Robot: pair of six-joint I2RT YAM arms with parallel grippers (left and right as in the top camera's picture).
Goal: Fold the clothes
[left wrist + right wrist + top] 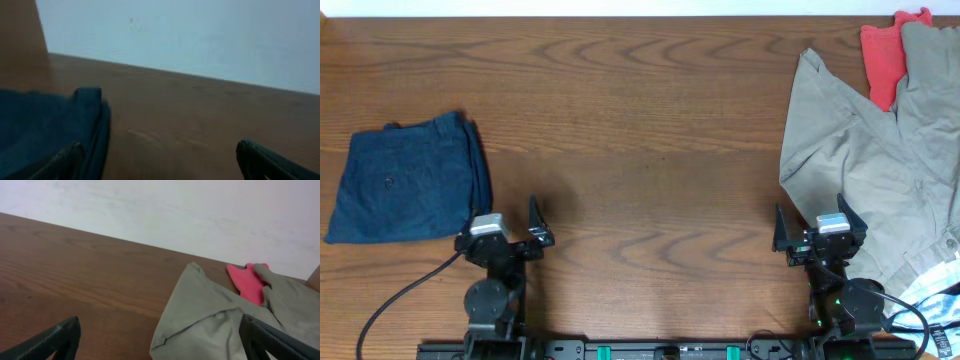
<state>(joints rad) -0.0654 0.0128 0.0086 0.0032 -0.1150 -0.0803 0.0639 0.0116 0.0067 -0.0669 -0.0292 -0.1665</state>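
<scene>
The dark navy shorts [408,180] lie folded flat at the left of the table; their folded edge shows in the left wrist view [60,130]. My left gripper [503,236] is open and empty, just right of the shorts' near right corner, close to the table's front edge. In its own view the fingers [160,162] stand wide apart with bare wood between them. My right gripper [819,233] is open and empty at the front right, its fingers [160,340] spread over the wood and the edge of a khaki garment.
A large khaki-beige garment [865,160] lies spread at the right, also in the right wrist view [220,320]. A red-orange cloth [885,55] lies partly under it at the back right and shows in the right wrist view [247,282]. Brown wooden table [650,130].
</scene>
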